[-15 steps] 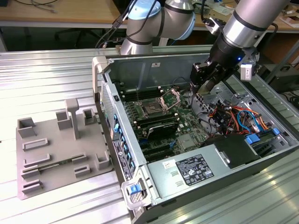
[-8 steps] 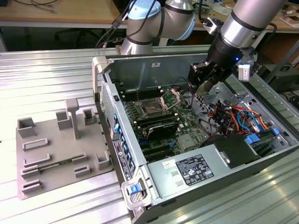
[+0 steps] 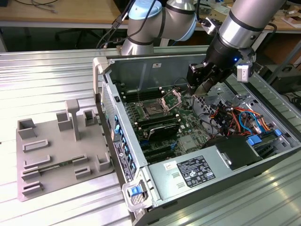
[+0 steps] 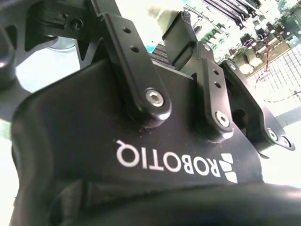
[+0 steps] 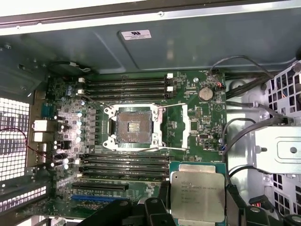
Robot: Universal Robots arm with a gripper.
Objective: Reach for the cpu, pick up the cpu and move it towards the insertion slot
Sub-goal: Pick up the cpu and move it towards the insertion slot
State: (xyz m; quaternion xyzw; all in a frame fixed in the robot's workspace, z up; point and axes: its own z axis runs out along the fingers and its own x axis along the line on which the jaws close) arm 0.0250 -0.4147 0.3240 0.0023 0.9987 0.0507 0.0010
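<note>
While held, cpu point(image 5: 197, 195) between fingers point(image 5: 157, 209)

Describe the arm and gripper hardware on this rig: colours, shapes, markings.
The silver-grey tubular arm has pale blue joint caps and a small blue light near the wrist. A white box camera hangs beside it. The matte black gripper has bolted linkage bars, silver hex screws and white lettering on its body.

Looks like a robotics lab or workshop: an opened desktop computer case point(image 3: 197, 141) sits on a ribbed metal bench point(image 3: 47, 80), with wooden desks point(image 3: 56, 12) and probably cables behind.
</note>
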